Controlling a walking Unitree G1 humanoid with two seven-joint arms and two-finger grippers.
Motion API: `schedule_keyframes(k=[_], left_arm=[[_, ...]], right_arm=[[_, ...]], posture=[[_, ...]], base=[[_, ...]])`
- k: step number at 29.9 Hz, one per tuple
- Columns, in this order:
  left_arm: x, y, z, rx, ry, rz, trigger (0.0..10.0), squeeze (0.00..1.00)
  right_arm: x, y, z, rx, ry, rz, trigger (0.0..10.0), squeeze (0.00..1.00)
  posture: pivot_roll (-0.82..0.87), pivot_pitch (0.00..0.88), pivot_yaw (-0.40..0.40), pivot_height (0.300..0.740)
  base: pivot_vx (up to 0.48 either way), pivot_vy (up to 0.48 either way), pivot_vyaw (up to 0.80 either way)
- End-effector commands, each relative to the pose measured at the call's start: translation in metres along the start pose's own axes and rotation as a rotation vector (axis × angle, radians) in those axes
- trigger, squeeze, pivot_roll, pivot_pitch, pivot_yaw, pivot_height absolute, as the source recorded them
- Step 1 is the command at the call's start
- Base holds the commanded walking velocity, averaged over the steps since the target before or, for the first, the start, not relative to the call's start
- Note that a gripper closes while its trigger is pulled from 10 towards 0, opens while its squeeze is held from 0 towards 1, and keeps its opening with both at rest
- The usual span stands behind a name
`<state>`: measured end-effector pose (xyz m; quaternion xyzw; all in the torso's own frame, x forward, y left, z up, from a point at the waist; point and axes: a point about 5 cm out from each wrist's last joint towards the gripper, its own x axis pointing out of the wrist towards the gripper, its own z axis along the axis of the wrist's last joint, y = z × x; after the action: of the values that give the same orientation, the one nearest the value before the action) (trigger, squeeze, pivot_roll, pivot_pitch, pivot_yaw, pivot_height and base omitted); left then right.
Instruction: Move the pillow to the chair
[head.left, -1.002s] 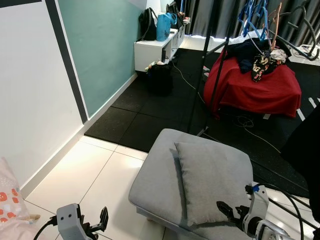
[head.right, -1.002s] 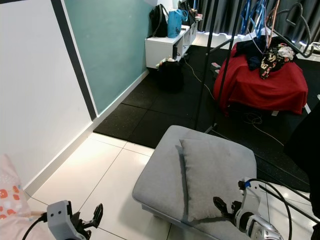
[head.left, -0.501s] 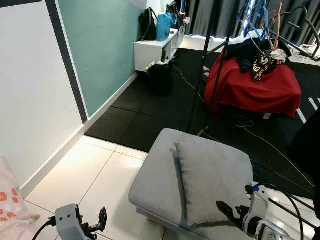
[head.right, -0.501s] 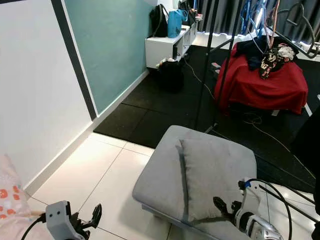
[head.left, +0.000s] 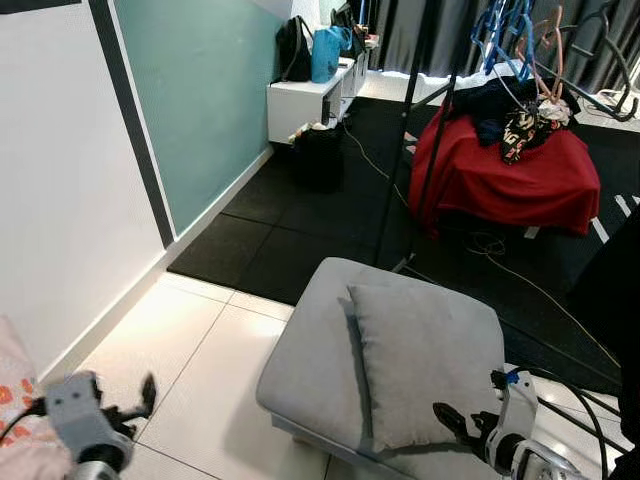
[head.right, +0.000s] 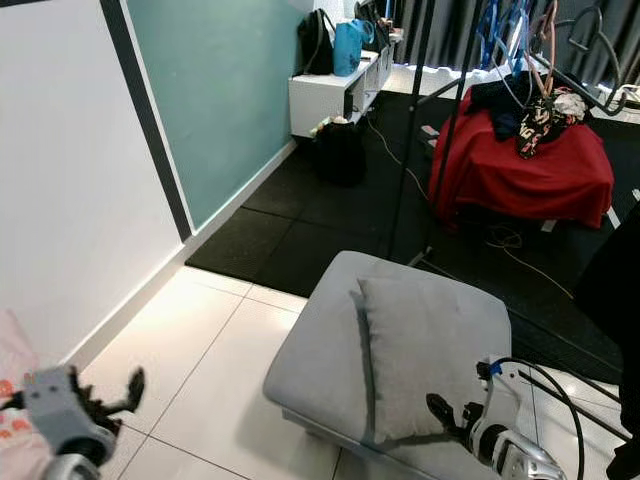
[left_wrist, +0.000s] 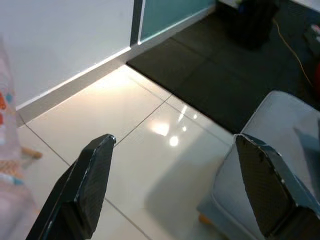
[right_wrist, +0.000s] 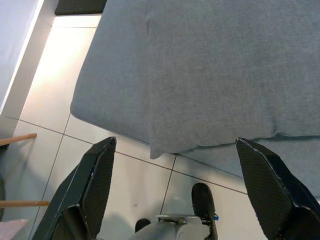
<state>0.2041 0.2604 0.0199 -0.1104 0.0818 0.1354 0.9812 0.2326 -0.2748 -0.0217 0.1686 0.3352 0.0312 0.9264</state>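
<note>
Grey fabric covers both the pillow and the chair, a low cushioned seat on which the pillow lies flat, toward its right half. The right gripper sits low at the near right, its black fingers spread apart and empty, pointing toward the pillow's near edge without clearly touching it; in the right wrist view the two fingers frame the pillow's near corner and the seat's front edge from above. The left gripper is held low at the near left, well apart from the chair, over the white floor tiles, angled toward the white wall. Its fingers stand wide open with nothing between them, as the left wrist view shows. A pale patterned cloth lies at the near left edge. Far beyond the chair, black floor mats carry a red-draped seat piled with clothes and a white shelf unit with bags on top.
</note>
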Motion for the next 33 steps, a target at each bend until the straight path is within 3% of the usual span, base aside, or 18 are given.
schedule_keyframes(k=[1, 4, 12, 33], left_arm=[[0.003, 0.012, 0.002, -0.003, 0.012, 0.026, 10.0, 0.00], [0.010, 0.020, 0.009, 0.003, 0.006, 0.038, 10.0, 0.00], [0.024, 0.022, 0.019, 0.008, -0.004, 0.035, 10.0, 0.00], [0.040, 0.025, 0.024, -0.062, 0.010, 0.019, 10.0, 0.00]], right_arm=[[0.000, -0.001, -0.001, 0.009, 0.003, -0.005, 10.0, 0.00], [0.000, -0.001, -0.001, 0.010, 0.001, -0.007, 10.0, 0.00], [0.000, -0.001, -0.001, 0.013, -0.001, -0.007, 10.0, 0.00], [0.000, 0.000, 0.000, 0.014, -0.004, -0.006, 10.0, 0.00]], posture=[[-0.12, 0.000, -0.047, 0.740], [-0.13, 0.000, -0.043, 0.740], [-0.13, 0.000, -0.046, 0.740], [-0.14, 0.000, -0.043, 0.740]], base=[[0.000, 0.000, 0.00], [0.000, 0.000, 0.00], [0.000, 0.000, 0.00], [0.000, 0.000, 0.00]])
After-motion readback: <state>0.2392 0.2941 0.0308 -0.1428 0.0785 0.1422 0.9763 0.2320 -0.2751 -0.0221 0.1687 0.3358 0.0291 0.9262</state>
